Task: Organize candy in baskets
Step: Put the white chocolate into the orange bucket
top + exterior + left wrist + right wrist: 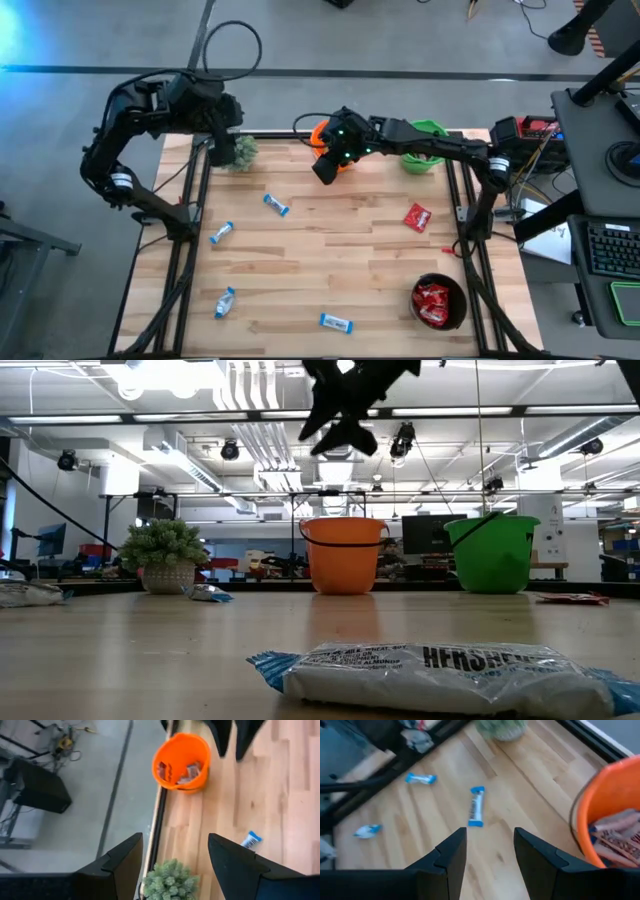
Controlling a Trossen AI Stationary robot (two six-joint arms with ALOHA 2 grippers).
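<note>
The orange basket (320, 131) stands at the table's far edge with brown wrapped candy (176, 771) inside. My right gripper (490, 832) hangs open and empty just beside its near-left rim (325, 170), high above the table (345, 415). The green basket (427, 129) stands to the right of the orange one. The black basket (438, 302) at the near right holds red packets. Blue-and-white bars (276, 205) (221, 232) (224, 302) (336, 322) and one red packet (417, 216) lie loose on the table. My left gripper (175, 840) waits open at the far left, above the potted plant (242, 150).
The potted plant (163, 555) stands at the far left corner. Dark frame rails run along the table's left and right sides (195, 215). A wide stretch of bare wood lies in the middle (340, 250). One bar (440, 665) lies close to the near edge.
</note>
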